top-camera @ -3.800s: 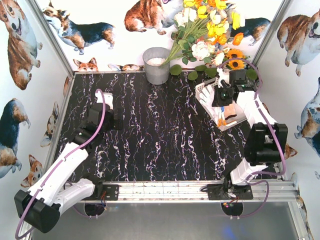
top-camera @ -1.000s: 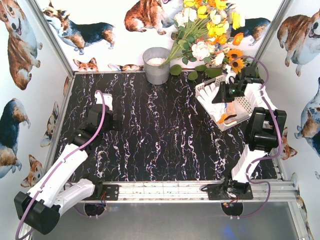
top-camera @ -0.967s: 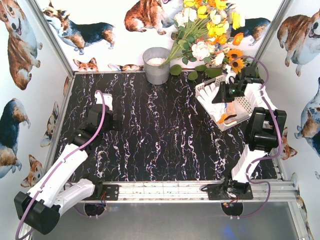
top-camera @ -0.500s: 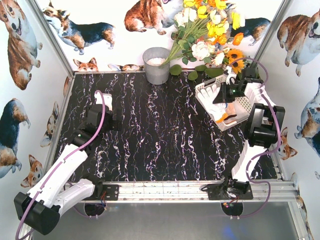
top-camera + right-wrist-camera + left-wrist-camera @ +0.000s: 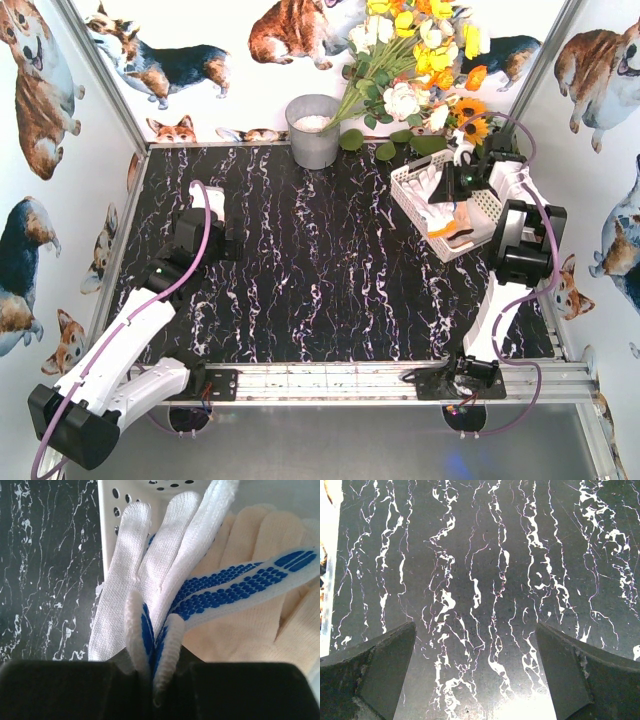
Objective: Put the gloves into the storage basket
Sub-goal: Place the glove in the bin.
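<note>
The white slotted storage basket [image 5: 408, 180] stands at the back right of the table; its wall [image 5: 112, 510] shows in the right wrist view. My right gripper [image 5: 452, 188] hangs over it, shut [image 5: 152, 667] on a fold of a white knit glove with blue dots [image 5: 235, 585]. That glove's fingers [image 5: 150, 555] lie inside the basket. Cream gloves [image 5: 260, 630] lie beneath it inside the basket, and an orange cuff [image 5: 446, 229] shows among them. At the left of the table my left gripper [image 5: 214, 205] stands wide open [image 5: 477, 680] over bare black marble, with nothing between its fingers.
A grey metal bucket [image 5: 313, 130] stands at the back centre. A bunch of artificial flowers [image 5: 420, 60] leans over the basket's far side. Walls printed with dogs close in the table on three sides.
My right arm has carried the dotted glove a little farther back over the basket. The left arm has not moved.
</note>
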### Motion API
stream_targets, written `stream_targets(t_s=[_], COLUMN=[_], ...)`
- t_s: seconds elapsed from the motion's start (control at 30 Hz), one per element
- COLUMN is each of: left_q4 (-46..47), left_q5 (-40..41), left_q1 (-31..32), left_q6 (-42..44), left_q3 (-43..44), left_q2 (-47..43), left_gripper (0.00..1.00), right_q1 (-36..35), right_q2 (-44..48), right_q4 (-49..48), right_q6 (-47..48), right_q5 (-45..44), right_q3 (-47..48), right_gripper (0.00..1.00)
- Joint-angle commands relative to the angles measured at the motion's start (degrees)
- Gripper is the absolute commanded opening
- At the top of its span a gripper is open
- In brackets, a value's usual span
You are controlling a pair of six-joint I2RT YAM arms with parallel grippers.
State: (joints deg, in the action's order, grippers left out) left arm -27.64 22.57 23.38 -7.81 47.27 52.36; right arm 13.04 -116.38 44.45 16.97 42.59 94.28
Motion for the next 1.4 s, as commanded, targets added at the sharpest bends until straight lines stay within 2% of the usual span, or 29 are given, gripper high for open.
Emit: stream_targets(t_s=[0.0, 0.17, 1.07, 1.37], left_q4=[1.4, 1.4, 1.5, 1.6], left_q5=[0.4, 0.2, -0.9, -0.8], left_q1=[-0.7, -0.7, -0.7, -0.8], left_q6=[0.6, 0.7, 1.0, 1.0], left_q3=[-0.4, -0.4, -0.6, -0.7], left_q2=[-0.6, -0.1, 0.3, 0.6], left_gripper=[1.00, 1.00, 1.00, 1.00], right_q1=[0.4, 0.4, 1.4, 1.3], right_q2=[-2.0, -2.7, -6.1, -7.6], right_q4=[-1.4, -3.4, -0.2, -2.2], right_q6=[3.1, 4.4, 9.9, 9.3], right_q5=[0.6, -0.1, -3.8, -4.4], right_q3=[3.9, 3.7, 7.8, 8.0], right_gripper=[0.00, 0.00, 0.00, 0.00])
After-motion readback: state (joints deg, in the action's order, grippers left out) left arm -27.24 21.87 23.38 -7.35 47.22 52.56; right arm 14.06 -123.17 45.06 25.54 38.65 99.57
